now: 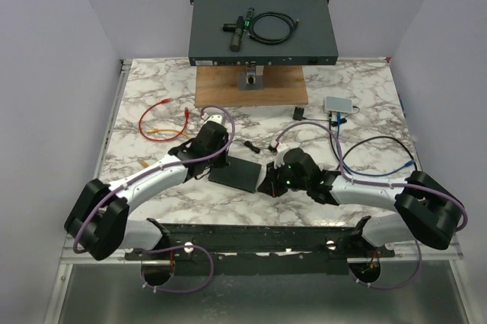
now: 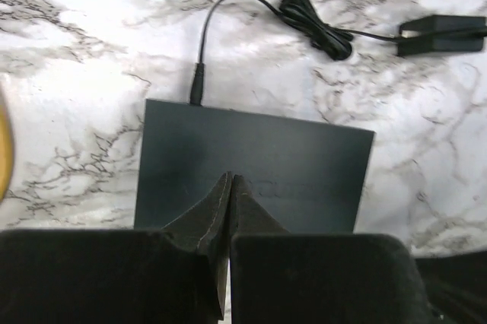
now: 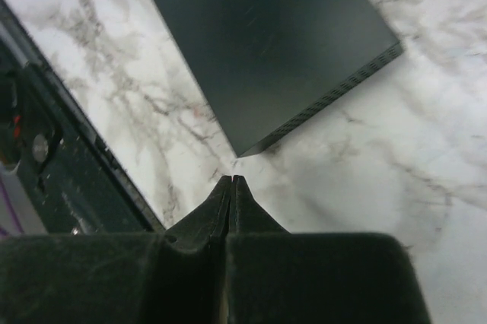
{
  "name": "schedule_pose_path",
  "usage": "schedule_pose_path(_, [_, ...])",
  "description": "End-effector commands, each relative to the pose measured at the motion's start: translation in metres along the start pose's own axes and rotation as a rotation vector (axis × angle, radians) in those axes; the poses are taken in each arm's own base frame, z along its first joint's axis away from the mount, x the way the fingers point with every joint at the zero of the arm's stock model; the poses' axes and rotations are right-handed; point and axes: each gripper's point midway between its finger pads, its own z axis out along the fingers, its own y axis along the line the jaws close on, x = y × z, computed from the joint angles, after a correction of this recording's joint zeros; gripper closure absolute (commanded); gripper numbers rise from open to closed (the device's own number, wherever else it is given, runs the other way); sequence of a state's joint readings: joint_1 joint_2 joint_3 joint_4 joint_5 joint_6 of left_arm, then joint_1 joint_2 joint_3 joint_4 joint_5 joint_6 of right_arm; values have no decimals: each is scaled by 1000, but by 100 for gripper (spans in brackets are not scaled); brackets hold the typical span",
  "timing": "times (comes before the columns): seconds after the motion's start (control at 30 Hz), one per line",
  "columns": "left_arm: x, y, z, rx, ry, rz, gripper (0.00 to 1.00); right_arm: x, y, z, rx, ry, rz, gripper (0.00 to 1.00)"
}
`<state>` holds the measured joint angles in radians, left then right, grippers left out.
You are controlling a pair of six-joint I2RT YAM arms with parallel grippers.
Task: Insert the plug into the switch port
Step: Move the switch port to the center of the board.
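Counting one small switch (image 1: 237,175), one plug (image 2: 197,84) touching its far edge | left gripper (image 2: 230,177), right gripper (image 3: 230,179): both closed, empty | only left wrist view shows plug contact

Pale lilac-white walls (image 1: 53,27) close in at left, right and back. Table (image 1: 365,88) topped in white marble with grey veins. Wooden board (image 1: 285,97) lies flat at far middle. Black rail (image 1: 251,234) runs along the near edge. Dull grey surface (image 1: 251,297) beneath that. Light even, shadows soft.
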<state>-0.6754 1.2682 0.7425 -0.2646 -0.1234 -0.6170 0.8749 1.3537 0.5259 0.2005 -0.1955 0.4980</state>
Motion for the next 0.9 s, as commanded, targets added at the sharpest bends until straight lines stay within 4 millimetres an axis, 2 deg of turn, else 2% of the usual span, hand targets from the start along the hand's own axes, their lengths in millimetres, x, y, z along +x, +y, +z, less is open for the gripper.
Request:
schedule_pose_path(0.0, [-24, 0, 19, 1, -46, -3, 100, 10, 39, 2, -178, -9, 7, 99])
schedule_pose_path(0.13, [-31, 6, 31, -33, -29, -10, 100, 31, 54, 10, -221, 35, -19, 99])
schedule_pose_path(0.3, [-45, 9, 41, -67, -21, -4, 100, 43, 59, 19, -243, 45, -5, 99])
schedule_pose_path(0.47, [-54, 17, 55, -123, 9, -3, 100, 42, 58, 27, -222, 31, 8, 99])
schedule_pose_path(0.7, [-52, 36, 71, -162, 61, -50, 100, 35, 56, 35, -177, 0, 0, 99])
schedule_pose_path(0.87, [-49, 44, 77, -174, 85, -54, 100, 38, 53, 40, -158, 9, 2, 99])
